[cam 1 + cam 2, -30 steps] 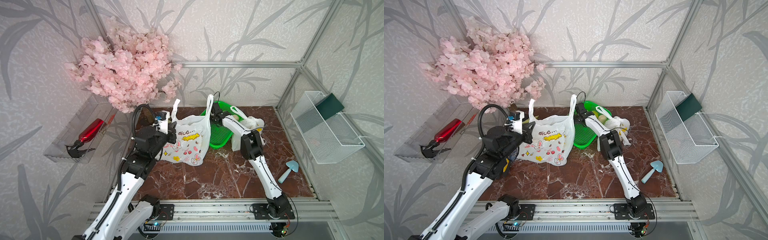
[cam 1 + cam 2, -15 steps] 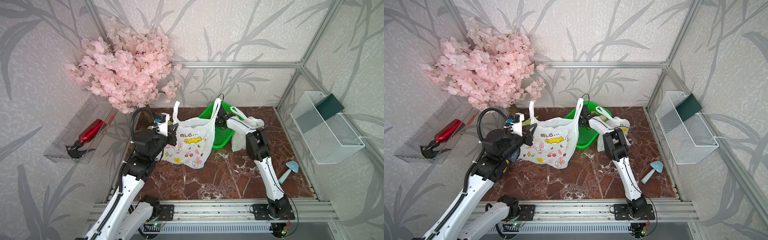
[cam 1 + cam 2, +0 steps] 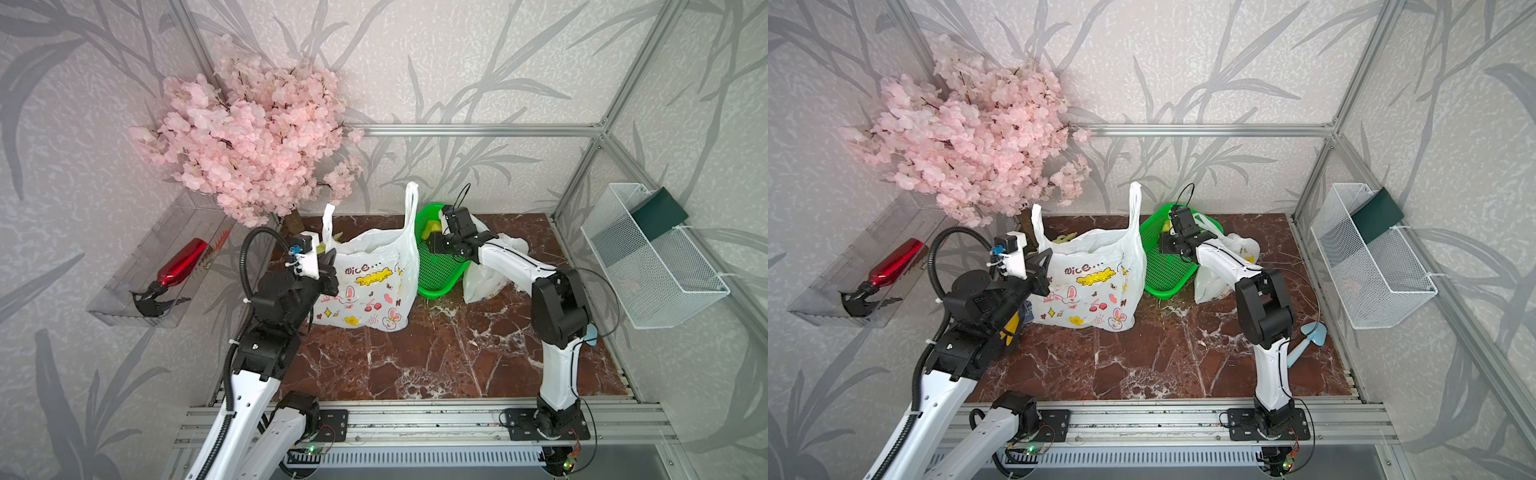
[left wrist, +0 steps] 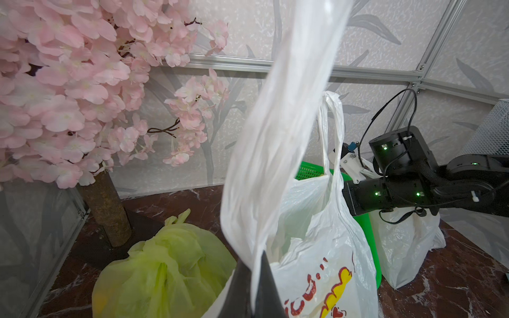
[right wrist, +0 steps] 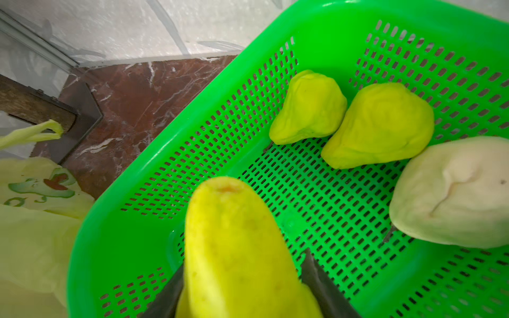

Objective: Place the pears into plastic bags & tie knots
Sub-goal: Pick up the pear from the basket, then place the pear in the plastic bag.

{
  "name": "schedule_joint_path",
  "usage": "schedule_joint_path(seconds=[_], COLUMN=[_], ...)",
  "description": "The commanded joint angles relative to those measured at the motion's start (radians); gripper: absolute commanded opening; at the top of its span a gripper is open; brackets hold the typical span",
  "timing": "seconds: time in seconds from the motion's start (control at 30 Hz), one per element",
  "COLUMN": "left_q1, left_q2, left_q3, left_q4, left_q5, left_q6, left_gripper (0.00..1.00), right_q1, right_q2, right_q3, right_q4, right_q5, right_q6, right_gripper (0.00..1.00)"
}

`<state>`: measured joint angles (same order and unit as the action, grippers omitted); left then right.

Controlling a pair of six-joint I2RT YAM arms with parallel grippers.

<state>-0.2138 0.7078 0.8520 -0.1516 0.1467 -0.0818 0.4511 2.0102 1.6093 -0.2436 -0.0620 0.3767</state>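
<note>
Yellow, softly dimpled pear [image 5: 234, 220] in right gripper [image 5: 242, 268]

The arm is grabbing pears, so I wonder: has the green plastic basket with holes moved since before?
No. The green perforated plastic basket has stayed put, its far rim still at the back edge of the red marble table.

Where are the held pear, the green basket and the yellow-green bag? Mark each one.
held pear [image 5: 237, 242]: right wrist view, middle of its yellow body.
green basket [image 5: 209, 143]: right wrist view, perforated side wall.
yellow-green bag [image 4: 165, 264]: left wrist view, crumpled upper side.
</note>
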Motion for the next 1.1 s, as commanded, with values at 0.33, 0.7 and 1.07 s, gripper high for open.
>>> schedule_joint_path(seconds=[0.33,0.7,1.07], left_q1=[0.004,-0.011,-0.061], left_q2=[0.053,0.120,0.120], left_q3=[-0.057,-0.064,-0.065], left_q4=[0.128,0.187,0.156], left_q5=[0.197,0.349,0.416], left_q6=[-0.065,-0.091,-0.076], left_gripper=[0.00,0.00,0.00], right_q1=[-0.009,0.160,0.215], right_q2=[-0.423,-0.591,-0.407], right_q3=[-0.220,-0.152,-0.043], right_q4=[-0.052,-0.272,-0.196], right_q5=[-0.134,-0.358,-0.561], right_q6=[-0.045,-0.084,0.032], right_gripper=[0.23,0.19,0.19])
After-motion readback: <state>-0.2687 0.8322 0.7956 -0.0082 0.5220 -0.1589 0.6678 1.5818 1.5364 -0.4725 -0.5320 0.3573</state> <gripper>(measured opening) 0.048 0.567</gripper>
